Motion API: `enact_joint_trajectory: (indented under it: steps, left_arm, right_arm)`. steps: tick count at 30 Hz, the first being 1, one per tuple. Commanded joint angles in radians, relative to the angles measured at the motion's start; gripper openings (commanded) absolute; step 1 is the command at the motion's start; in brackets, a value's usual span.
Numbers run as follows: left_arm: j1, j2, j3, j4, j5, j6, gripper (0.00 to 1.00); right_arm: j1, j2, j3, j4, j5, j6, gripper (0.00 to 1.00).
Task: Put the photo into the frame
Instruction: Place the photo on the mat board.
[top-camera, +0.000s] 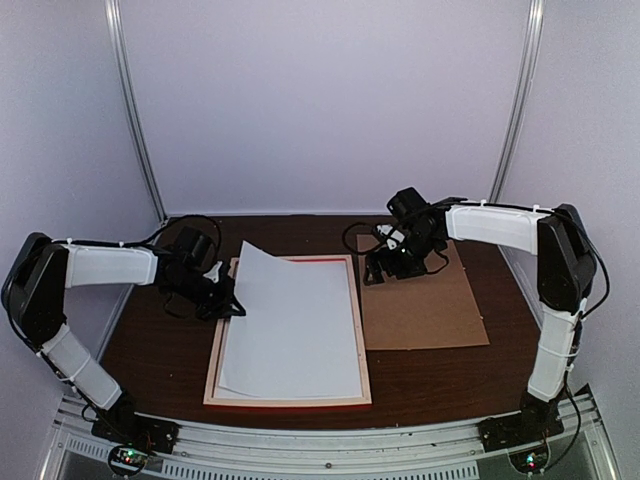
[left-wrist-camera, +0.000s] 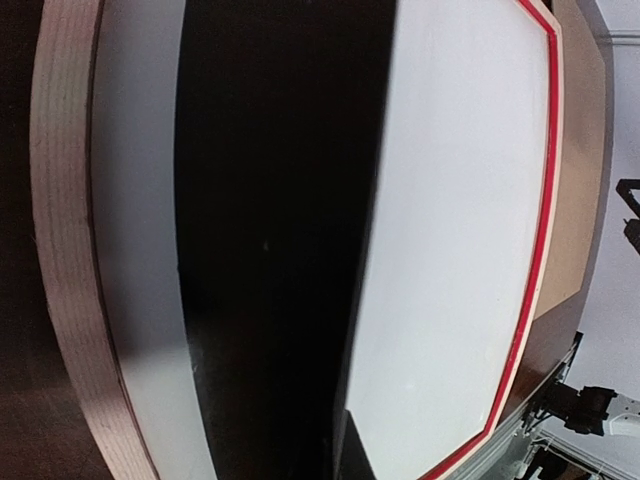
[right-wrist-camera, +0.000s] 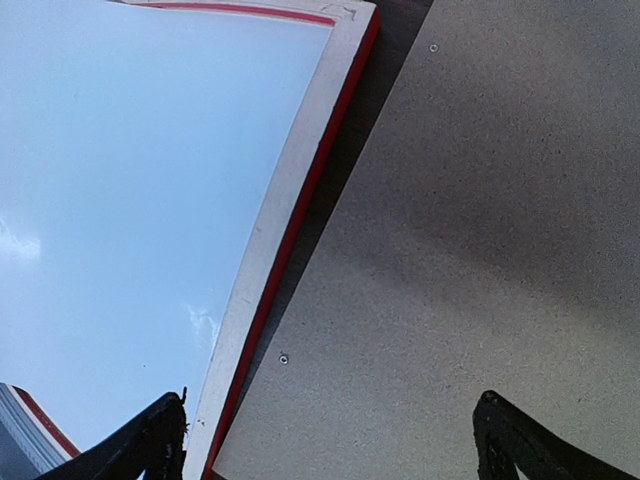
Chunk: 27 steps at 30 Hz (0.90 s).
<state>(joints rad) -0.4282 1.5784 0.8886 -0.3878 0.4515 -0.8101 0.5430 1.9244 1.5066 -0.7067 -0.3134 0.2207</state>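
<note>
One photo (top-camera: 290, 320) lies on one frame (top-camera: 290, 402), left gripper (top-camera: 235, 305) clamped on the photo, right gripper (right-wrist-camera: 332, 400) apart above one board (right-wrist-camera: 480, 200).

The frame (top-camera: 290, 401) lies flat in the lower middle of the top view, its long sides running up the picture. Its pale pinkish-wood back faces up, and a line of bright red shows along its outer edge. The photo (top-camera: 290, 320) rests on it plain white side up, covering most of the opening but turned slightly askew, so that its upper left corner sticks out past the frame's top rail.
</note>
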Motion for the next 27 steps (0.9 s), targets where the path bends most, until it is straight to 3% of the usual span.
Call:
enact_joint_trajectory:
  steps: [1, 7, 11, 18, 27]
  left_arm:
    - [-0.010, -0.005, -0.013, 0.067, -0.009, -0.016, 0.00]
    - [-0.014, -0.007, -0.016, 0.070, -0.013, -0.017, 0.00]
    - [-0.015, -0.016, -0.016, 0.056, -0.025, -0.013, 0.13]
    - [-0.020, -0.013, 0.008, 0.002, -0.052, 0.017, 0.48]
    - [-0.027, -0.014, 0.027, -0.066, -0.108, 0.057, 0.61]
  right_arm:
    - [-0.005, 0.007, 0.018, 0.013, 0.012, 0.016, 1.00]
    - [-0.004, 0.001, 0.005, 0.016, 0.012, 0.018, 1.00]
    - [-0.006, -0.003, -0.004, 0.019, 0.010, 0.020, 1.00]
    - [-0.005, -0.013, -0.020, 0.030, 0.006, 0.027, 1.00]
    - [-0.005, -0.029, -0.045, 0.040, 0.003, 0.034, 1.00]
